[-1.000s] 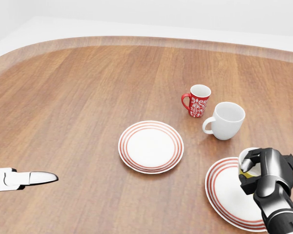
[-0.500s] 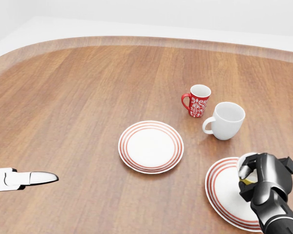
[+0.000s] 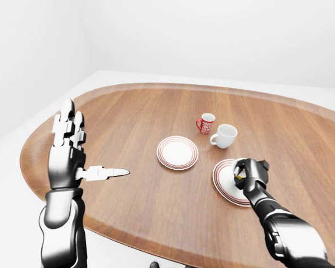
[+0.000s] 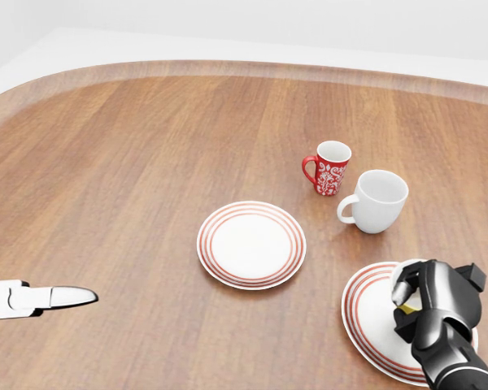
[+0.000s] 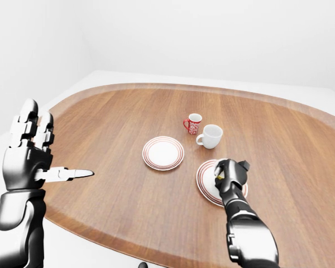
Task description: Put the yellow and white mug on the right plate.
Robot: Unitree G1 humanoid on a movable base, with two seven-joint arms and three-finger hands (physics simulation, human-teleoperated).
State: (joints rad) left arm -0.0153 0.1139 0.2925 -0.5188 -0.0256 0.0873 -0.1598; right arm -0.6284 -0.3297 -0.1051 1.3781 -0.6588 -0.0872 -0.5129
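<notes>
The yellow and white mug [image 4: 407, 286] is almost hidden inside my right hand [image 4: 427, 296], whose dark fingers are shut round it. Only a bit of white rim and a yellow patch show. Hand and mug hang low over the right plate [image 4: 372, 321], a white plate with red rings at the lower right of the head view; I cannot tell whether the mug touches it. My left hand [image 3: 70, 146] is raised at the far left with fingers spread, open and holding nothing.
A second red-ringed plate [image 4: 251, 244] lies mid-table. A red patterned mug [image 4: 331, 167] and a larger white mug [image 4: 378, 200] stand above the right plate. The wooden table [image 4: 130, 171] has a curved far edge.
My right hand has sunk with the mug, moving down and slightly inward over the right plate. The left hand and the other dishes have not moved.
</notes>
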